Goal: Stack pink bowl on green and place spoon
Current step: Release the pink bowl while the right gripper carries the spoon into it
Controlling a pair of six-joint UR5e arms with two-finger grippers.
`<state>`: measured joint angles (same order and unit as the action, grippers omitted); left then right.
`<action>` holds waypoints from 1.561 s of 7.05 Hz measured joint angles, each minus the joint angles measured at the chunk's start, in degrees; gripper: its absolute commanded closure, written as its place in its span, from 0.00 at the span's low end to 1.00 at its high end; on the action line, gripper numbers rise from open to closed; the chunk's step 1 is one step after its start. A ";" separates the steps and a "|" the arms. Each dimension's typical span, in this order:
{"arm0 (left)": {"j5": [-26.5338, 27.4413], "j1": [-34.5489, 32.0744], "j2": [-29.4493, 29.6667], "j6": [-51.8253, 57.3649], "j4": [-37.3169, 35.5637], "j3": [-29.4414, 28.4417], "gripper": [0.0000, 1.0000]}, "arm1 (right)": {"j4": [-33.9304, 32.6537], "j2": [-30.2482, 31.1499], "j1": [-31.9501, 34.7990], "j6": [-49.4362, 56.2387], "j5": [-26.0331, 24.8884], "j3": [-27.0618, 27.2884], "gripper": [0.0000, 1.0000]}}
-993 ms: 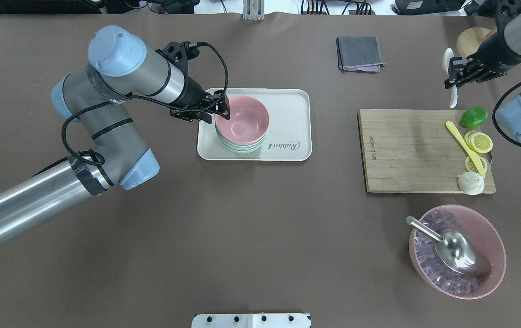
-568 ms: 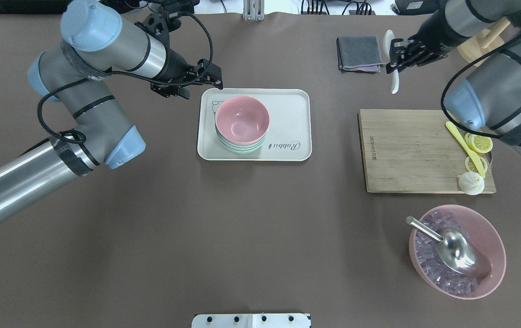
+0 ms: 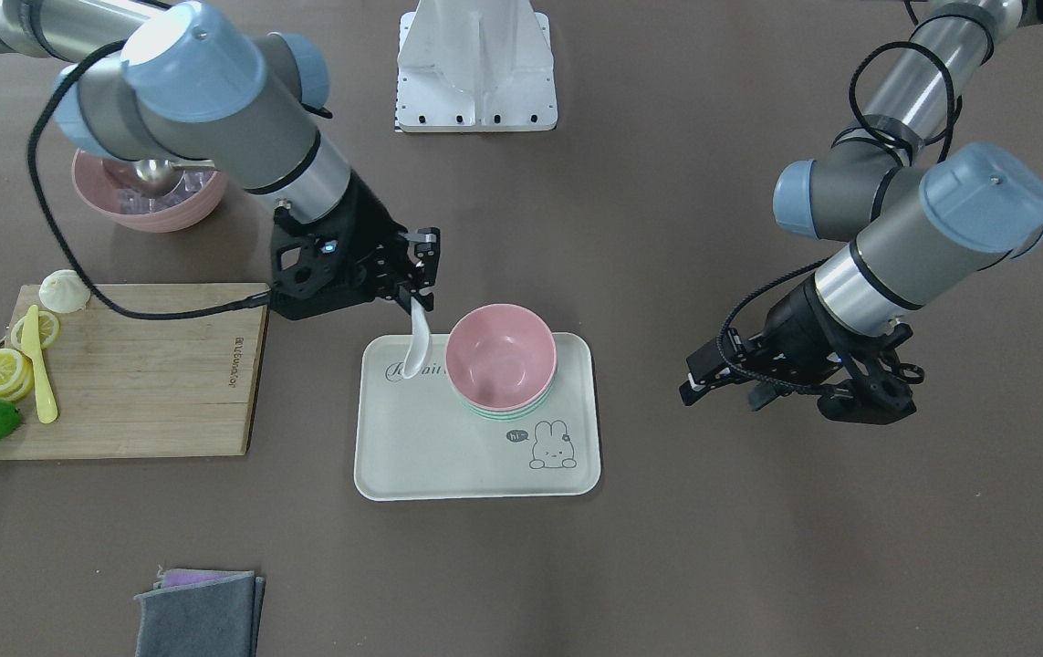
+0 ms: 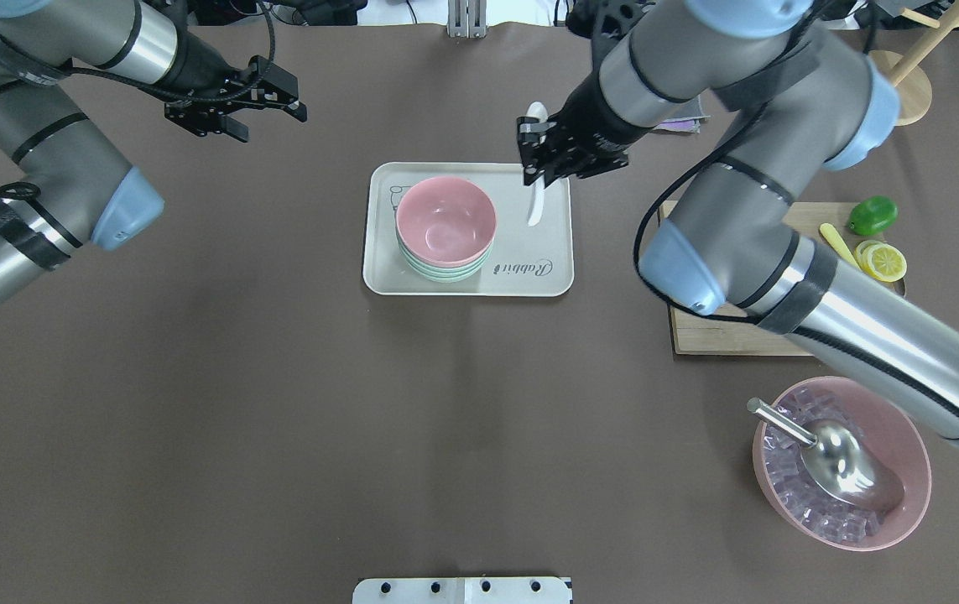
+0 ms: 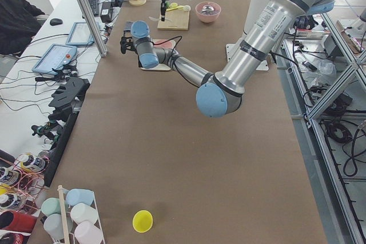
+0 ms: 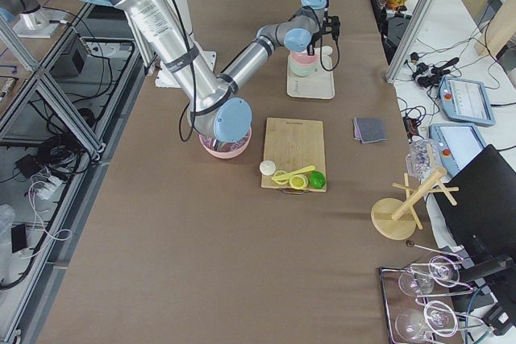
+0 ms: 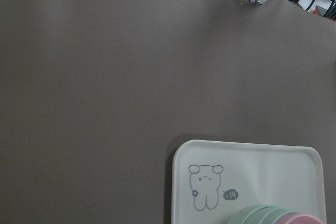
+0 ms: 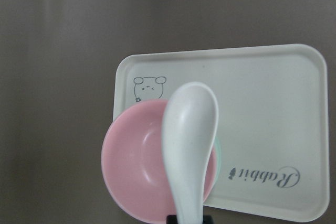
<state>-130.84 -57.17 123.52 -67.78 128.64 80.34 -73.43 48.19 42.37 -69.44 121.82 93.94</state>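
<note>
The small pink bowl (image 4: 445, 220) sits nested on the stack of mint-green bowls (image 4: 445, 273) on the cream tray (image 4: 529, 281). It also shows in the front view (image 3: 501, 354) and the right wrist view (image 8: 142, 166). My right gripper (image 4: 539, 158) is shut on the handle of the white spoon (image 4: 535, 204). The spoon hangs scoop-down above the tray, just beside the pink bowl (image 3: 416, 342). In the right wrist view the spoon (image 8: 189, 135) overlaps the bowl's rim. My left gripper (image 4: 265, 109) is open and empty, above the bare table, away from the tray.
A wooden cutting board (image 4: 739, 340) with a lime (image 4: 872, 215), lemon slices (image 4: 883, 262) and a yellow knife (image 4: 833, 238) lies under my right arm. A large pink bowl of ice with a steel scoop (image 4: 840, 461) stands at the near right. A grey cloth (image 3: 197, 611) lies beyond the board.
My left gripper let go of the pink bowl's rim and drew away to the left. My right arm carried the spoon leftward from the far right to above the tray.
</note>
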 measured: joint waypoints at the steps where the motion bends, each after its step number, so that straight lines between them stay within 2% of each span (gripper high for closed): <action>1: -0.14 -0.19 -0.40 0.30 0.05 -0.01 0.01 | 0.01 -0.58 -2.30 -0.84 -1.62 -0.37 1.00; 3: -0.20 -0.15 -0.58 0.17 0.09 -0.04 0.01 | 0.19 -1.37 -4.91 -1.09 -4.78 -2.06 1.00; 4: -0.19 -0.10 -0.62 0.19 0.06 -0.13 0.01 | 0.25 -2.65 -5.87 -1.07 -6.55 -3.81 0.83; 5: -0.17 -0.07 -0.63 0.26 0.04 -0.21 0.01 | 0.28 -3.89 -6.39 -1.03 -7.42 -5.47 0.02; 8: -0.13 -0.05 -0.57 0.32 0.03 -0.33 0.01 | 0.36 -4.23 -6.58 -1.12 -8.27 -7.07 0.00; 11: -0.14 -0.29 -0.25 -0.02 -0.04 -0.08 0.01 | -0.08 -3.65 -4.05 -0.63 -7.89 -7.07 0.00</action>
<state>-130.98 -57.46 123.27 -67.80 128.59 80.26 -73.51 44.54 38.32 -70.07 113.94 86.88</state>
